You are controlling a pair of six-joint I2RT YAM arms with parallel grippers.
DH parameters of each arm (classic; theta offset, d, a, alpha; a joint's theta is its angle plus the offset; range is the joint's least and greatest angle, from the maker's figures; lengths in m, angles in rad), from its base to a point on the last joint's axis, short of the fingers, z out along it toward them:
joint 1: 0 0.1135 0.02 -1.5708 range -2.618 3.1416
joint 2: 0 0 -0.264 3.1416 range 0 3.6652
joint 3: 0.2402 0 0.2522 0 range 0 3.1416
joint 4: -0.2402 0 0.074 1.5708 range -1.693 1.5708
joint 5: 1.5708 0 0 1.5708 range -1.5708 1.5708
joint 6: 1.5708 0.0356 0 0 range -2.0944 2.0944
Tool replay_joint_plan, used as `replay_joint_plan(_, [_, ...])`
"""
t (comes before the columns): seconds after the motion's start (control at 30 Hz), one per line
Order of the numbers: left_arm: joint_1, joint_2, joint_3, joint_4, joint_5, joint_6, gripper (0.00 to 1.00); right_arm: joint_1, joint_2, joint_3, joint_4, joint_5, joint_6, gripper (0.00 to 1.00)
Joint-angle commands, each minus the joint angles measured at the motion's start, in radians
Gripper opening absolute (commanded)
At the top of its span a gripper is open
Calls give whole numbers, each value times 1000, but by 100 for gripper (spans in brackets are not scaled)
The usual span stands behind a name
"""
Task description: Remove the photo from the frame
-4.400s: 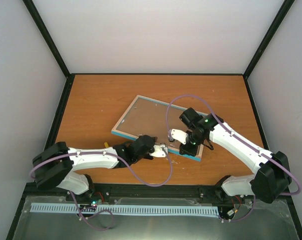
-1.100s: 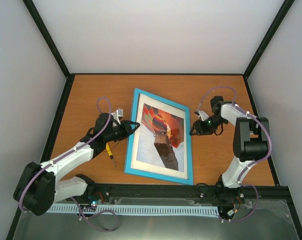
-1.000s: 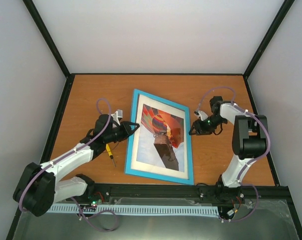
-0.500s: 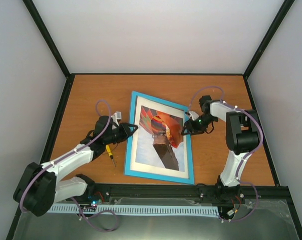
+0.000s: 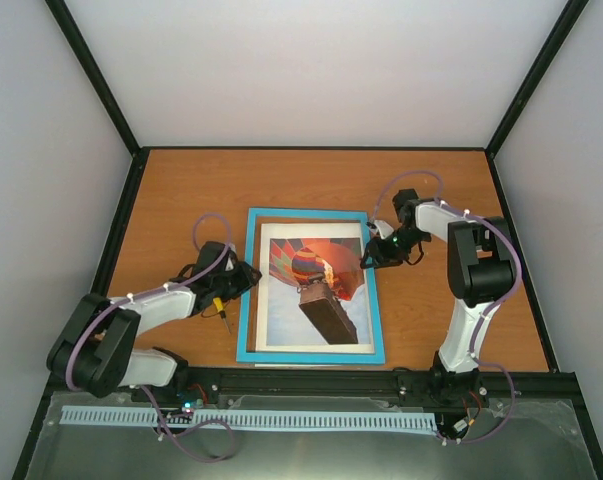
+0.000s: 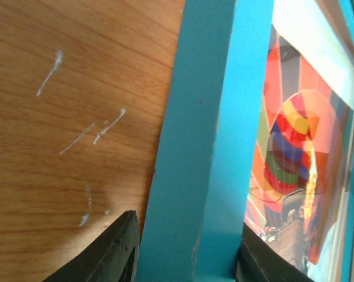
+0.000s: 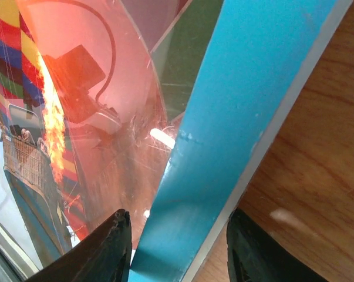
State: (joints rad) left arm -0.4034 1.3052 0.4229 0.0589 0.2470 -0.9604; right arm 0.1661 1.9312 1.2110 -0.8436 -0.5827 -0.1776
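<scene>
The photo (image 5: 311,290) lies face up inside the frame (image 5: 311,356), under a glossy front with red glare, so it is not yet out. The frame rests flat on the tabletop (image 5: 181,190), close to the near edge and midway between left and right edges, with its long axis running near to far. The left pincer (image 6: 188,261) straddles the left long rail. The right pincer (image 7: 177,252) straddles the right long rail towards its far corner. Both stand narrow, a finger on either side; whether either truly presses, I cannot tell. The arms are equally near, so turning the frame over about that axis looks likely.
</scene>
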Motion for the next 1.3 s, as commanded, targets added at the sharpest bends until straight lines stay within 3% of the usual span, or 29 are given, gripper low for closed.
replay_joint_plan(0.0, [11,52,25,33,-1,33,38,10,27,10,26,30,9,41])
replay_joint_plan(0.3, [11,105,82,-62,-13,89,52,9,-9,-13,72,140,10,29])
replay_joint_plan(0.6, [11,77,90,-130,-37,95,55,9,-28,-38,96,164,13,29])
replay_joint_plan(1.0, [11,197,123,-1,84,86,51,-27,-21,-40,118,193,31,24])
replay_joint_plan(1.27, [11,377,365,-8,54,178,41,-68,17,1,143,168,36,17])
